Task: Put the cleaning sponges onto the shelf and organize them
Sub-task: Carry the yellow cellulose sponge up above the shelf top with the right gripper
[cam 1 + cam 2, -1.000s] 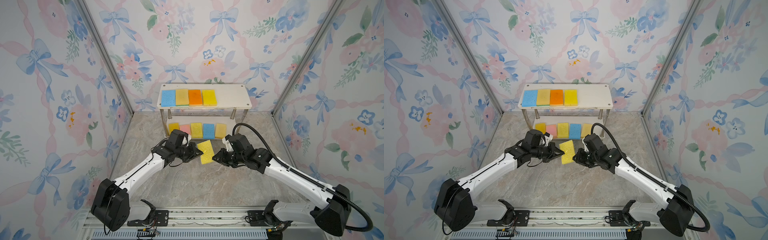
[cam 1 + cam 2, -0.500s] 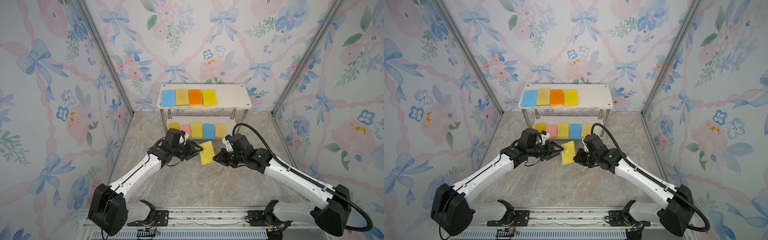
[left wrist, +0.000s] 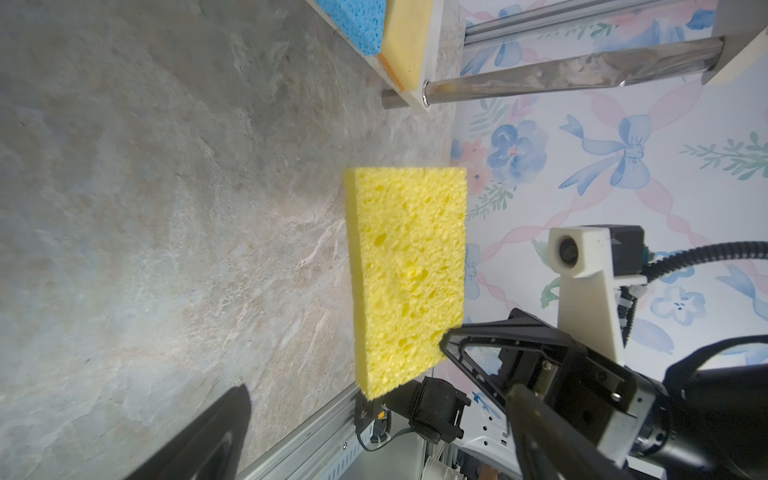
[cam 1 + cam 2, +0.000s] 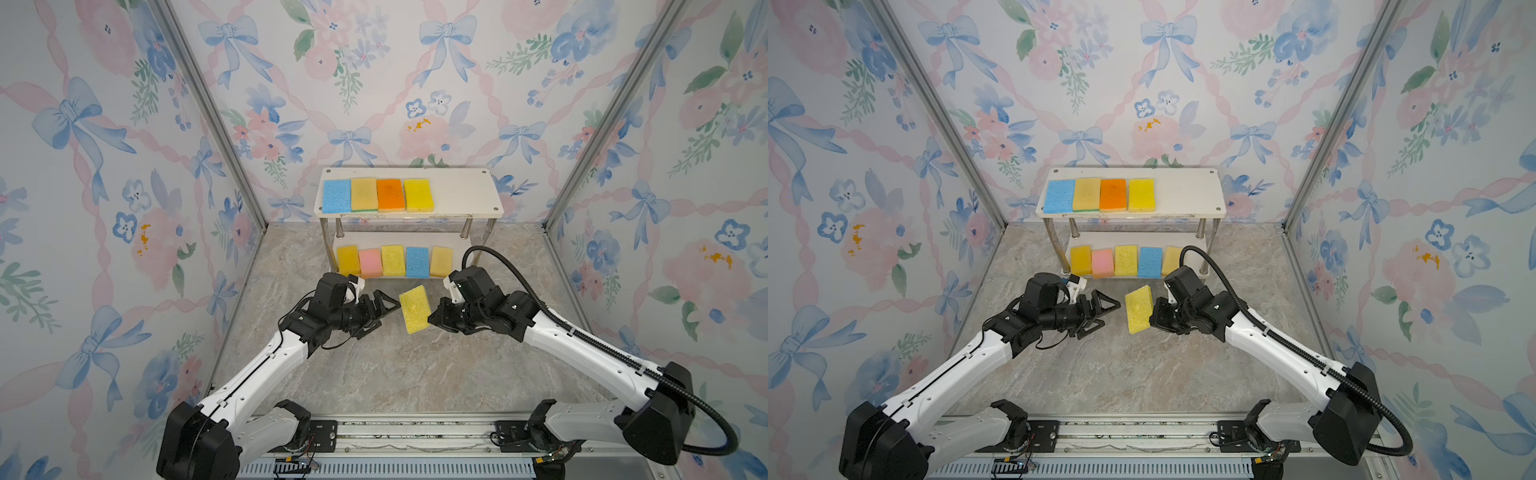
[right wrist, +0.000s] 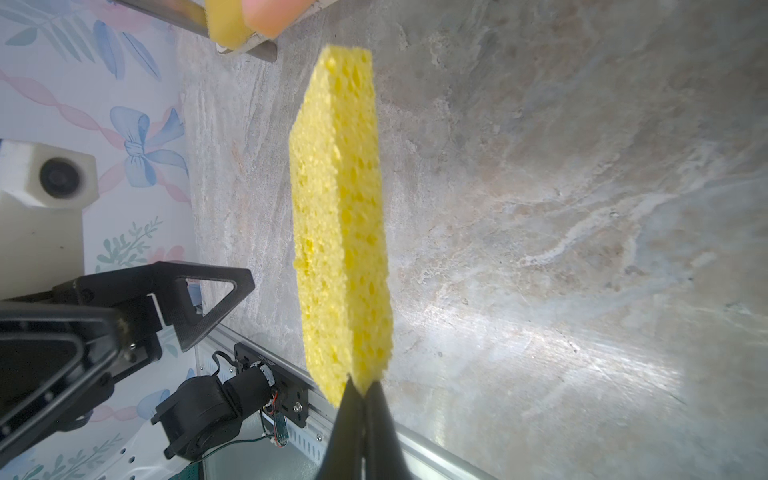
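A yellow sponge [image 4: 414, 309] [image 4: 1138, 309] hangs on edge above the floor, in front of the shelf [image 4: 461, 195] [image 4: 1187, 193]. My right gripper [image 4: 432, 320] [image 5: 363, 386] is shut on its right-hand rim, pinching the foam thin. My left gripper [image 4: 384, 313] [image 4: 1106, 316] stands open just left of the sponge, not touching it; one of its fingers [image 3: 216, 428] shows dark in the left wrist view, with the sponge [image 3: 407, 282] ahead. Several sponges lie in a row on the shelf's top board, from blue [image 4: 336, 196] to yellow [image 4: 418, 194], and several more on the lower board [image 4: 392, 261].
The right end of the shelf's top board is bare in both top views. Metal posts [image 4: 466, 228] hold the boards. Floral walls close in on three sides, and a metal rail [image 4: 415, 432] runs along the front edge of the marble floor [image 4: 415, 374].
My left gripper has let go of the yellow sponge, opened wide and drawn back a little to the left. The right gripper keeps its grip and the sponge has barely moved.
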You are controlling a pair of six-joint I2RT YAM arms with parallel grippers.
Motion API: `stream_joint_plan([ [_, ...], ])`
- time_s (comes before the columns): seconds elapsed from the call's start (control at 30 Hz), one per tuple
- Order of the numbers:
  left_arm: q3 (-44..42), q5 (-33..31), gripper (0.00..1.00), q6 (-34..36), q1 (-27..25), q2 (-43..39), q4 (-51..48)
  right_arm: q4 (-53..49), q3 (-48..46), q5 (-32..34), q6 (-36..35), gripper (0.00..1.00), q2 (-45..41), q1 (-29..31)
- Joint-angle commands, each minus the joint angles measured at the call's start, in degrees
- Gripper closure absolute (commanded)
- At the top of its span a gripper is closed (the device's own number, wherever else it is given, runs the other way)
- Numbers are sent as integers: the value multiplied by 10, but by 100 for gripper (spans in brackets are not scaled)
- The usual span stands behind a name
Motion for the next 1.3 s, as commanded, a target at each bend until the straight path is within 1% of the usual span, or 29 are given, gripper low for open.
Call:
stream_joint_plan([
  [0.0, -20, -10, 2, 4, 10, -35, 1, -36, 32, 23, -2, 100, 7, 0],
  [0.17, -68, -6, 2, 1, 36, -77, -1, -79, 67, 61, 37, 100, 14, 22],
  [0.23, -83, -2, 2, 11, 48, -96, -1, -98, 89, 65, 48, 100, 24, 35],
  [0.3, -96, 15, 2, 20, 64, -102, -4, -133, 120, 65, 55, 100, 42, 45],
  [0.33, -102, 21, 2, 27, 66, -102, -4, -151, 139, 67, 54, 100, 54, 51],
  [0.43, -115, 10, 2, 40, 54, -106, -4, -196, 190, 79, 51, 100, 83, 70],
  [0.57, -131, 1, 2, 50, 50, -108, -17, -209, 211, 75, 45, 100, 100, 76],
  [0.63, -120, -4, 2, 55, 55, -105, -24, -217, 225, 70, 26, 100, 104, 71],
  [0.73, -73, -37, 2, 83, 64, -76, -44, -259, 260, 78, -28, 100, 111, 55],
  [0.8, -51, -44, 2, 78, 70, -52, -49, -290, 284, 80, -51, 100, 114, 44],
  [0.9, -20, -64, 2, 79, 73, -23, -48, -304, 302, 67, -94, 100, 109, 27],
  [1.0, -13, -55, 2, 76, 86, 10, -49, -305, 310, 46, -131, 100, 108, 2],
  [1.1, -2, -48, 2, 76, 94, 31, -48, -285, 314, 12, -159, 100, 113, -16],
  [1.27, -7, -59, 2, 72, 103, 54, -48, -294, 346, -39, -256, 100, 151, -33],
])
